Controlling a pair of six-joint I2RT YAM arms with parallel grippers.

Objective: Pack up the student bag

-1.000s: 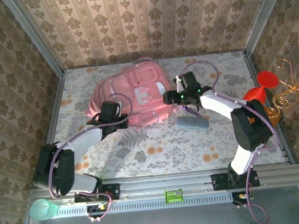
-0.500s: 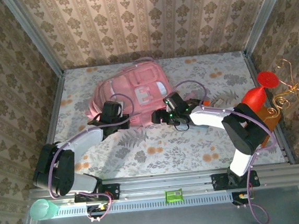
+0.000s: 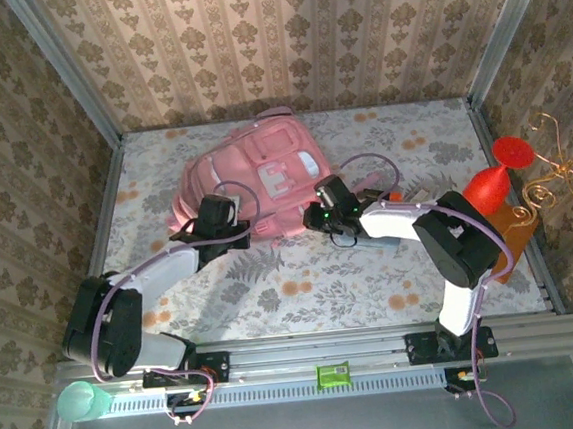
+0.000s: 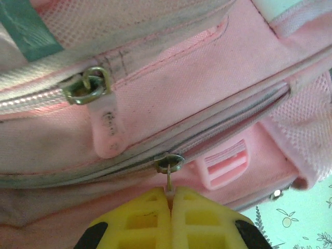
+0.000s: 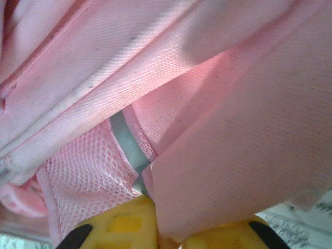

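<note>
Student bag (image 3: 263, 171) lies flat on the counter (image 3: 323, 282), its zip running along the near edge. Left claw (image 4: 170, 199) is clamped on the zip pull (image 4: 169, 165); right claw (image 5: 166, 234) pinches fabric at the near right corner, likely bracing.

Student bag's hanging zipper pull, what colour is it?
Pale pink, like the student bag itself; the zipper pull shows best in the left wrist view.
</note>
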